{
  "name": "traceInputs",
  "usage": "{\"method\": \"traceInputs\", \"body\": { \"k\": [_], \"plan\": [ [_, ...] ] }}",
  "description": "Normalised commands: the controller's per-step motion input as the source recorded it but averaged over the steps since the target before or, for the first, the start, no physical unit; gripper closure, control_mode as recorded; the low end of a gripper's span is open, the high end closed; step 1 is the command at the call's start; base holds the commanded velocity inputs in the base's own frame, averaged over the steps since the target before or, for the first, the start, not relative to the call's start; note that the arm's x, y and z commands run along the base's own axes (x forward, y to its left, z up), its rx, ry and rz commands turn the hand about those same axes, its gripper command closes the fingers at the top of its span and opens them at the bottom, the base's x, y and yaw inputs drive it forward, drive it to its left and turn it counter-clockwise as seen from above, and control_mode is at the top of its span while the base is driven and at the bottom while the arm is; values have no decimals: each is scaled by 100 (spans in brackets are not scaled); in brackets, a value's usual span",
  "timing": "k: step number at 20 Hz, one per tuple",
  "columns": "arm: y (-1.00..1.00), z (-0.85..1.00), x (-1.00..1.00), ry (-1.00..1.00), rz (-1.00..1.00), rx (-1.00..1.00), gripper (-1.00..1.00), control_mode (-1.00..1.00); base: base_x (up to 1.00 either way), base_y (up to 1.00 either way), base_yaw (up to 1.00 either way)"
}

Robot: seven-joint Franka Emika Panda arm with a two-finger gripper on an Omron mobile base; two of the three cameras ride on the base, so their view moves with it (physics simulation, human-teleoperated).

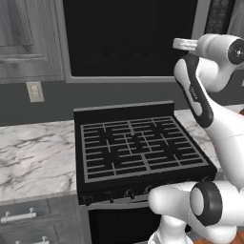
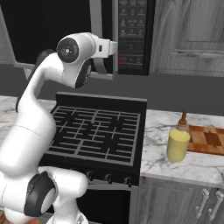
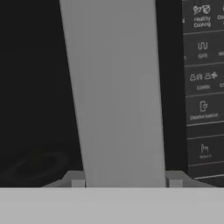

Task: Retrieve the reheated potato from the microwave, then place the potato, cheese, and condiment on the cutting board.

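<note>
Fingers: the gripper (image 2: 114,47) is at the microwave's door handle (image 3: 117,94); the grey bar runs straight ahead between the fingers. Whether they pinch it or stand free, I cannot tell.
Microwave (image 2: 131,30): door seems shut, dark glass to one side of the fingers, button panel (image 3: 202,83) to the other.
Potato: probably behind the door, not visible.
Condiment (image 2: 178,142): one bottle, on the counter far below the fingers, just beside the cutting board (image 2: 209,140).
Count: one microwave, one handle, one bottle, one board, one stove (image 1: 138,145).
Risk: if the hold is weak, the fingers may slip off the handle on pulling; a pull not following the door's arc could jam the hand.
</note>
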Motion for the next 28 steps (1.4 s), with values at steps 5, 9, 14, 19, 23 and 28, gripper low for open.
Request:
{"method": "traceInputs", "body": {
  "k": [5, 9, 14, 19, 23, 28],
  "plan": [
    [0, 46, -61, 6, 0, 0, 100, -100, 0, 0, 0],
    [0, 39, -77, 0, -1, 0, 100, -100, 0, 0, 0],
    [2, 35, -76, 0, -1, 1, 100, -100, 0, 0, 0],
    [16, 39, -63, 0, -4, 3, 100, -100, 0, 0, 0],
    [28, 34, -59, 0, -13, 3, 100, -100, 0, 0, 0],
    [37, 26, -54, 0, -23, 0, 100, -100, 0, 0, 0]
  ]
}}
